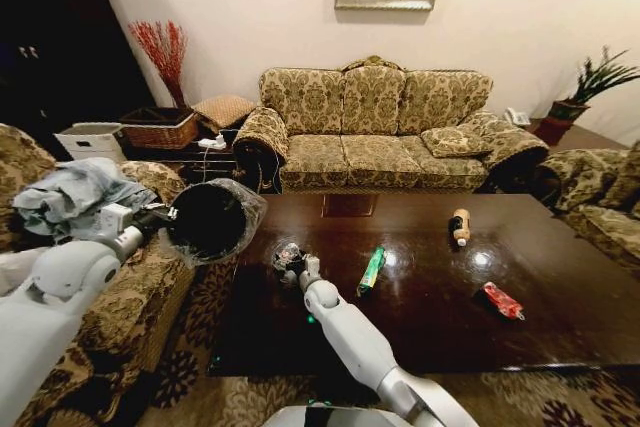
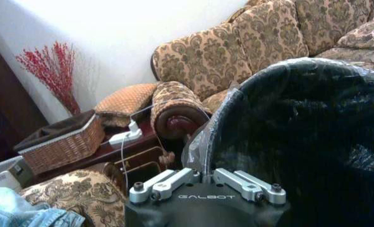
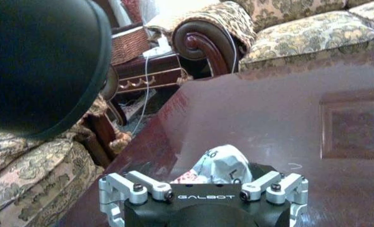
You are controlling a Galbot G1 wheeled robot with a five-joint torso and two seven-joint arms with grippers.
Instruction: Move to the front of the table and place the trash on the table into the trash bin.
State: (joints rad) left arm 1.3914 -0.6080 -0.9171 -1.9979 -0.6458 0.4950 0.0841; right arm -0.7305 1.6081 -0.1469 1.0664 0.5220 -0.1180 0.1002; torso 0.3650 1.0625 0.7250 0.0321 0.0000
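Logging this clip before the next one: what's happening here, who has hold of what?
The left gripper holds the trash bin by its rim, mouth up and tilted a little in the air off the table's left end. The right gripper is down at the crumpled silver wrapper near the table's left edge, its fingers either side of it; it is not gripped yet. The green wrapper, brown bottle and red wrapper lie on the table.
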